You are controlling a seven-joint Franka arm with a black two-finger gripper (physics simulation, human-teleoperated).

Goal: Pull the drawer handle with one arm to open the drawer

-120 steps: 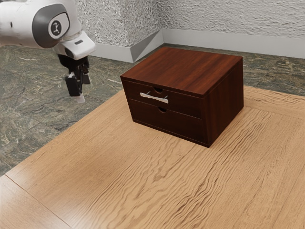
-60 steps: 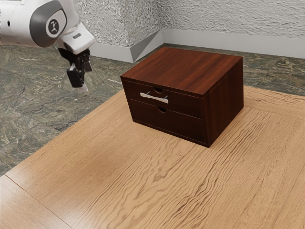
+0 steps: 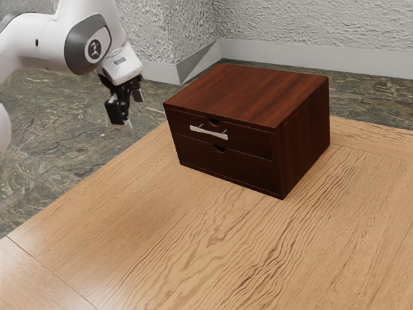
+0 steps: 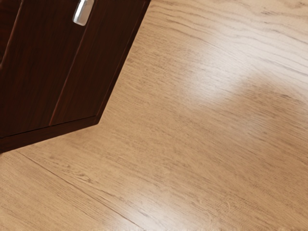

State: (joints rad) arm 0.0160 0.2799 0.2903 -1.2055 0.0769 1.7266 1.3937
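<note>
Since a second ago, the white arm (image 3: 71, 42) has swung toward the exterior view's right, and the black claw (image 3: 124, 121) now hangs nearer the cabinet than it did, though still apart from it.

Nearest the camera lies a broad wooden surface (image 3: 193, 245) with a wavy pale grain, bare across its front. Farther back on it stands a dark red-brown cabinet (image 3: 258, 97), box-shaped, with two drawers stacked in the face that is turned toward the exterior view's left. The upper drawer (image 3: 248, 141) sits flush with the cabinet front, shut, and carries a slim silver handle (image 3: 208, 132) lying level across it. The lower drawer (image 3: 226, 165) is also flush.

To the left of the cabinet in the exterior view, the claw points downward in the air, seen against the floor just past the surface's far edge, at about the height of the handle in the picture. Whether the claw is spread or pressed together cannot be told from this angle. It holds nothing.

From the wrist view, the cabinet's dark front (image 4: 43, 72) and one end of the handle (image 4: 83, 12) show ahead of the hand, with the surface (image 4: 216, 120) below.

Behind everything lie a mottled grey-green stone floor (image 3: 51, 142) and a rough pale wall (image 3: 290, 19).
</note>
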